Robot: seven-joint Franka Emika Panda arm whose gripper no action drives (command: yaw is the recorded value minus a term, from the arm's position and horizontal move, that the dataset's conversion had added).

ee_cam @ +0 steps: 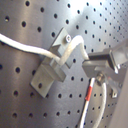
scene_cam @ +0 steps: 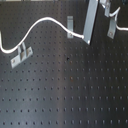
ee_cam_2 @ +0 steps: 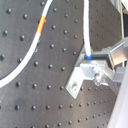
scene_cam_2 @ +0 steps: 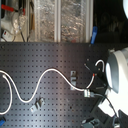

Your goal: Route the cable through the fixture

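A: Entry. Any readable writing or brand marks?

B: None legible in any view. The frames are soft, and the clutter on the shelf behind the table in the second exterior view is too blurred to read.

A: Cable location?

B: The long thin white flexible cable lies in waves on the black perforated metal table. In the first exterior view it comes in from the first exterior view's left edge, passes the small grey metal bracket fixture there, rises in a hump, and drops past a second grey bracket toward the end effector. A third bracket stands near the first exterior view's right edge with cable looping over it.

A: What does the second exterior view add?

B: The white round arm housing on the second exterior view's right, plus a long loop of the cable down the second exterior view's left side. The end effector itself is hard to make out there.

A: Wrist views?

B: The first wrist view shows the cable threaded through a grey angled bracket, and a short red band on a stretch beside it. The second wrist view shows the red band well apart from a bracket, with the cable running down to a metal fingertip.

A: End effector state?

B: The fingers appear closed on the cable, with no gap visible; the grip looks narrow, though blur limits certainty.
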